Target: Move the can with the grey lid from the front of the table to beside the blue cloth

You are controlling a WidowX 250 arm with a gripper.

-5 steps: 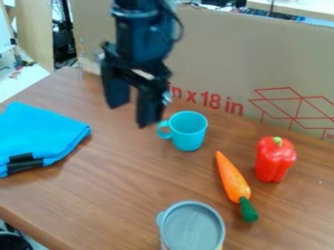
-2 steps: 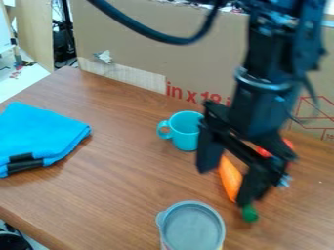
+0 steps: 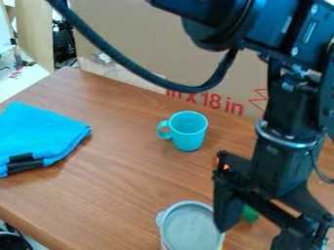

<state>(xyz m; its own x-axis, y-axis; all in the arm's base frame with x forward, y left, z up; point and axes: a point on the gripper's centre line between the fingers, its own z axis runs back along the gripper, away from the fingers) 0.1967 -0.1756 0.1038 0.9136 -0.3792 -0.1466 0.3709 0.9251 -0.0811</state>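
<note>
gripper (image 3: pixel 258 228), spread wide, hangs by the carrot (image 3: pixel 250 214), near the grey-topped container's rim; tabletop (image 3: pixel 127 156) stretches between mug (image 3: pixel 188 132) and cloth (image 3: pixel 39 134).

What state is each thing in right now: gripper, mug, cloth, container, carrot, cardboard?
gripper: open, fingers wide apart
turquoise mug: upright, mouth uncovered
blue cloth: folded
grey-topped container: upright, lid on
carrot: lying on the table, mostly hidden behind the gripper
cardboard: standing upright along the table's far side
</note>
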